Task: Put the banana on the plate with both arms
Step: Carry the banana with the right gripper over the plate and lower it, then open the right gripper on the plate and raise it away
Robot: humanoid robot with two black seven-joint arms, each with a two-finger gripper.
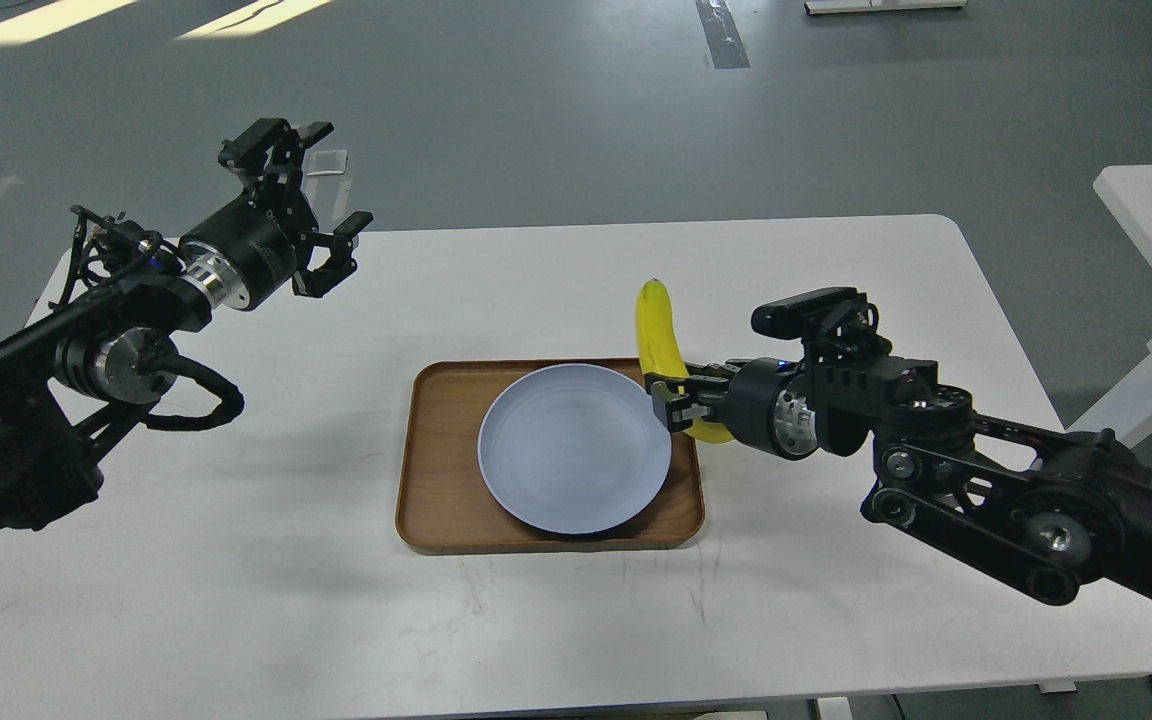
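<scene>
- Banana: it stands in the right gripper, just off the right rim of the plate and above the tray's far right corner; its upper end points away from the camera, its lower end is hidden behind the gripper; it is not on the plate.
- Table: white, rounded at the corners, carrying everything else; grey floor lies beyond it.
- Right arm: it reaches in from the right edge, low over the table; its fingers are clamped on the banana's lower half.
- Left arm: it comes in from the left edge and is raised over the table's far left corner; the left gripper has its fingers spread apart and holds nothing, well away from the banana.
- Tray: brown wood, rectangular, at the table's middle.
- Plate: pale blue, round, bare; it sits inside the tray, toward its right side.
</scene>
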